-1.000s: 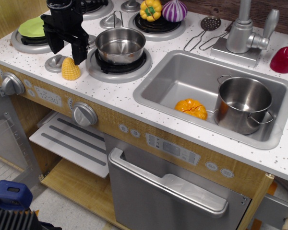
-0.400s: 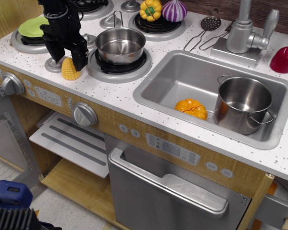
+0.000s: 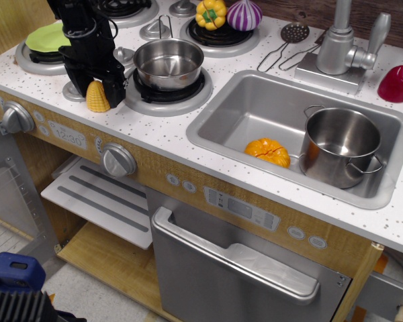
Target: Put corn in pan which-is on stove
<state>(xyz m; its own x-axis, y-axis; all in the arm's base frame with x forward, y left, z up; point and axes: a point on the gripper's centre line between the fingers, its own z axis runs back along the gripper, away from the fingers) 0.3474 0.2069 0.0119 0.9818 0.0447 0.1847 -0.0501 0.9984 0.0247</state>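
— One black gripper (image 3: 94,86), how are its jaws sitting?

— Spread wide, straddling the small yellow bumpy toy corn cob (image 3: 97,97), which is standing between them on the white speckled counter (image 3: 161,137).

— And the shallow shiny steel pan (image 3: 168,63)?

— Resting on the grey stove burner (image 3: 166,94), just right of the jaws.

— Any writing?

— "12:30" is showing on the clock panel (image 3: 70,138).

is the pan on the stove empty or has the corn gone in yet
Empty. The pan shows only bare shiny steel inside, and the corn stands on the counter left of it, between the gripper fingers.
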